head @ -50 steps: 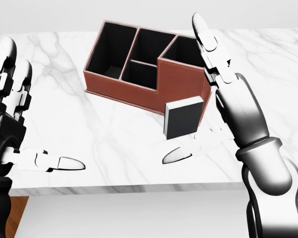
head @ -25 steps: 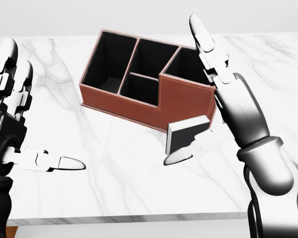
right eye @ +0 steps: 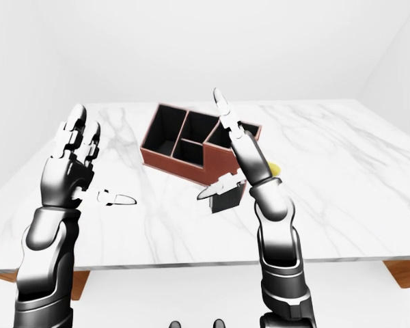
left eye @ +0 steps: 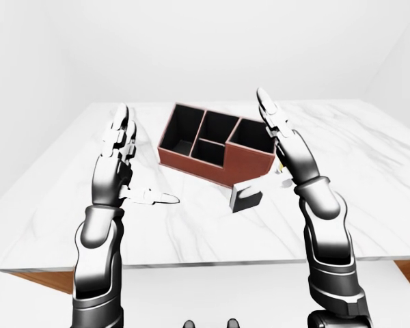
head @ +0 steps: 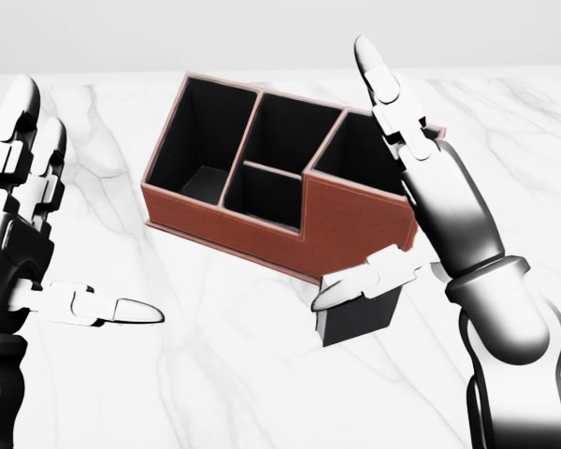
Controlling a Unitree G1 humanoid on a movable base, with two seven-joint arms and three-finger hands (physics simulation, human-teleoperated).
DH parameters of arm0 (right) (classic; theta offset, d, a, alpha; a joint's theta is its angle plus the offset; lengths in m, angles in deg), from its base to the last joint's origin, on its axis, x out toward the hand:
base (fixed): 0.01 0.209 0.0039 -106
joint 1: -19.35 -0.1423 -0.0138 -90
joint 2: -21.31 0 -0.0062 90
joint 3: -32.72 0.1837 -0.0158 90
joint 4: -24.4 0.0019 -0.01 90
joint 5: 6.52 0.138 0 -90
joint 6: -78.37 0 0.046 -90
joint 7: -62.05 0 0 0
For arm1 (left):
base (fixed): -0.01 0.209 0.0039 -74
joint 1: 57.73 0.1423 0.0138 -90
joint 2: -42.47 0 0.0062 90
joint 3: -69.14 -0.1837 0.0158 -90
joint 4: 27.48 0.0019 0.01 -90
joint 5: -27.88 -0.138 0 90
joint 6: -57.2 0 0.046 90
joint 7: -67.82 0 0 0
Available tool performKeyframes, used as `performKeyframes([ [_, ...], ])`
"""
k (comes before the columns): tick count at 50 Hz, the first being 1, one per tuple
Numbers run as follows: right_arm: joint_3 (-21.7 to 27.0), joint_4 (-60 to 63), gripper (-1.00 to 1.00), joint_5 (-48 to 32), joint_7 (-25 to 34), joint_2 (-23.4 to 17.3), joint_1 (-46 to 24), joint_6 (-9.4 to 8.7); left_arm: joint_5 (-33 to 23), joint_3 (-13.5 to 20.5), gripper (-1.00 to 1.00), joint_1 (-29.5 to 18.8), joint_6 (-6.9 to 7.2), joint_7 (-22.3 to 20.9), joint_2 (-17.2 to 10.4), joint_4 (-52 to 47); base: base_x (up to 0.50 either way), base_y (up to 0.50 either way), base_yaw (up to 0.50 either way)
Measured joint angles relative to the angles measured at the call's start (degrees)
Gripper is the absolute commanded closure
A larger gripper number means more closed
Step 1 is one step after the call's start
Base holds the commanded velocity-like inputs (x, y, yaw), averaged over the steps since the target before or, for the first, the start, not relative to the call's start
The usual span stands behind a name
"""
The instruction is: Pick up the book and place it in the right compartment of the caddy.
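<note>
— Book (head: 360, 313) sits on the marble table (head: 215, 374), just below the caddy's (head: 262, 178) tall right compartment?

— Yes. Right hand (head: 421, 201) is spread, thumb resting on its top edge. Left hand (head: 23, 234) hangs open, well apart.

Three head cameras, downward over table (left eye: 369, 157)

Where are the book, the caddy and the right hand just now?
book (head: 360, 318), head view, on its dark cover.
caddy (head: 346, 224), head view, on its brown outer wall.
right hand (head: 449, 201), head view, on the palm.
</note>
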Motion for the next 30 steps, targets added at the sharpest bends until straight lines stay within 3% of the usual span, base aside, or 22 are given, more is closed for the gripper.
performKeyframes([
  [30,-0.46,0.93,-1.0,-0.76,0.12,0.5,0.25,0.0,-0.27,-0.03,-1.0,0.15,0.0,-0.08,0.06,0.18,0.21,0.0,0.0],
])
